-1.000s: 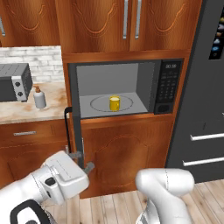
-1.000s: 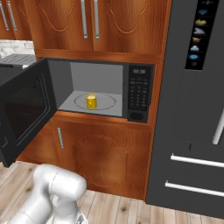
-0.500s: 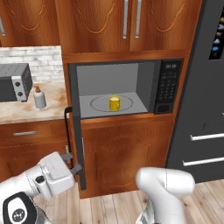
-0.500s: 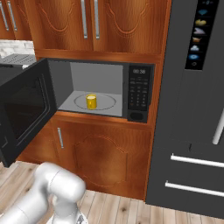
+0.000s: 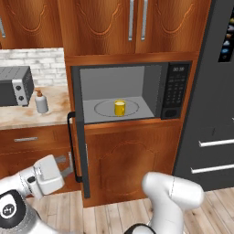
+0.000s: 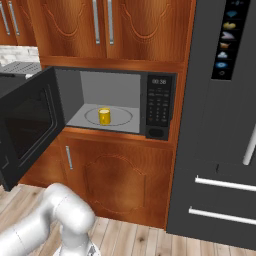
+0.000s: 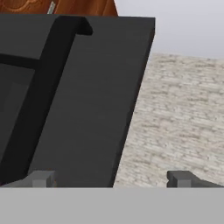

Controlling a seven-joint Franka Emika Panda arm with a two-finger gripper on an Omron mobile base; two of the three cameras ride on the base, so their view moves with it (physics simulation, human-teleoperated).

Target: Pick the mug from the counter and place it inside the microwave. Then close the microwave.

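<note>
The yellow mug (image 5: 119,108) (image 6: 104,116) stands upright on the round glass turntable inside the black microwave (image 5: 176,91) (image 6: 159,106). The microwave's door (image 5: 80,137) (image 6: 27,125) hangs wide open to the left. My gripper (image 5: 68,165) is low at the left, just outside the door beside its black bar handle (image 5: 71,145), and it is open and empty. In the hand view the door's dark outer face (image 7: 87,100) and the handle (image 7: 39,87) loom close ahead of my gripper (image 7: 111,179). The beige counter (image 5: 23,118) lies left of the microwave.
A grey toaster oven (image 5: 16,86) and a white soap bottle (image 5: 41,102) stand on the counter. A tall black fridge (image 5: 215,114) (image 6: 225,125) flanks the microwave on the right. Wood cabinets sit above and below, and plank floor lies in front.
My hand has drifted left, staying low just outside the open door, and it is still open. The mug and the door have not moved.
</note>
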